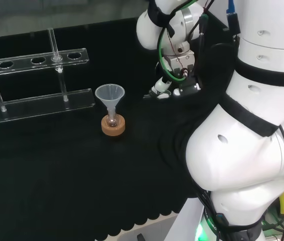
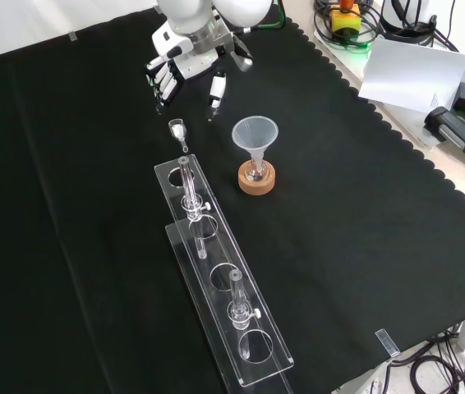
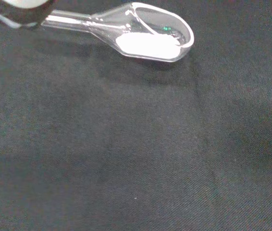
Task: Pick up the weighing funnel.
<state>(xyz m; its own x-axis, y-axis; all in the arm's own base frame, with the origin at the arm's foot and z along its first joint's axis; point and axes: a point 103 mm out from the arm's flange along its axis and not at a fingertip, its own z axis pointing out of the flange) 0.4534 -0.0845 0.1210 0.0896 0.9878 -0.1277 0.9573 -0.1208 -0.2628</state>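
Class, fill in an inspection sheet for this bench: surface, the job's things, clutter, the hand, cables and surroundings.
Surface: black cloth, scalloped edge; no spill seen.
Job's things: weighing funnel lies on the cloth, white powder in its scoop.
Clutter: funnel upright, stem in a small flask on a cork ring; clear rack beside them.
Hand: hand above the weighing funnel, fingers straight, pointing down, holding nothing.
Cables: green cable at the arm's wrist; more cables beyond the cloth.
Surroundings: white sheet and dark device past the cloth's edge.
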